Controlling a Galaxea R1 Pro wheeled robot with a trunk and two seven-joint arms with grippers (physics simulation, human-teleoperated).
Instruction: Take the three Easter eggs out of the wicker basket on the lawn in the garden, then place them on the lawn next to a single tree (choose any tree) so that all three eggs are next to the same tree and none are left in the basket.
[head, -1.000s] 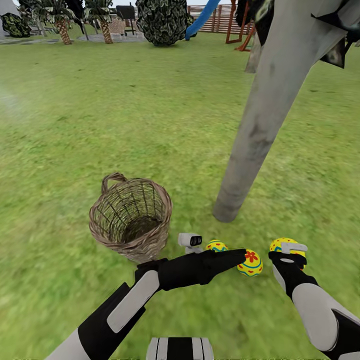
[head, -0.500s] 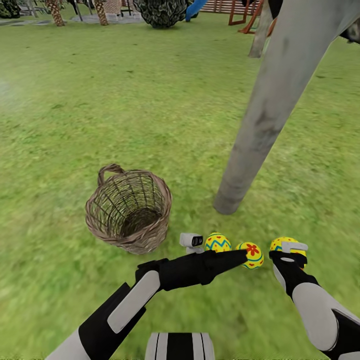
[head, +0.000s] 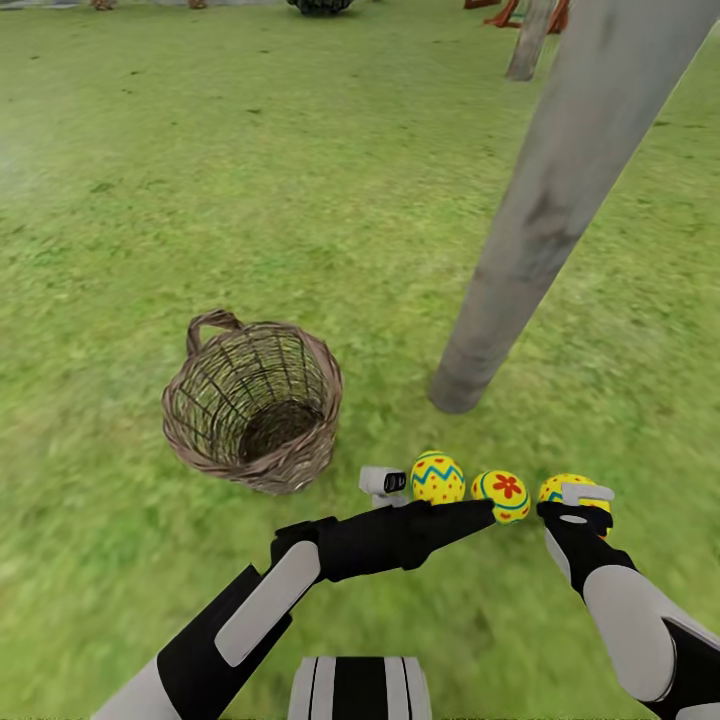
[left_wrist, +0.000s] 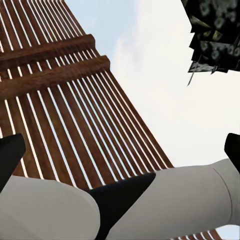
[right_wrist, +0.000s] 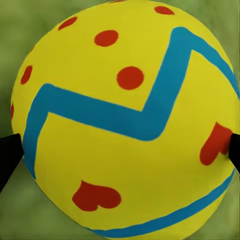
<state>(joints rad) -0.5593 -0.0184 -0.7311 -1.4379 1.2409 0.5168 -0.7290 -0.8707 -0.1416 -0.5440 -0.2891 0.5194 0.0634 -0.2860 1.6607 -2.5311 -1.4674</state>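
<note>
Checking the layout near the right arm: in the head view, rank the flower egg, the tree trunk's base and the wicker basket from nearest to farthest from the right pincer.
1. Flower egg: on the grass just left of the right pincer.
2. Tree trunk's base: ahead and a little left.
3. Wicker basket: farthest, well off to the left.

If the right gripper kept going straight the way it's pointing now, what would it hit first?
Most likely the heart-painted egg: in the right wrist view it sits squarely ahead between the two dark fingertips. In the head view the right gripper is at that egg, above the lawn. Contact can't be confirmed.
</note>
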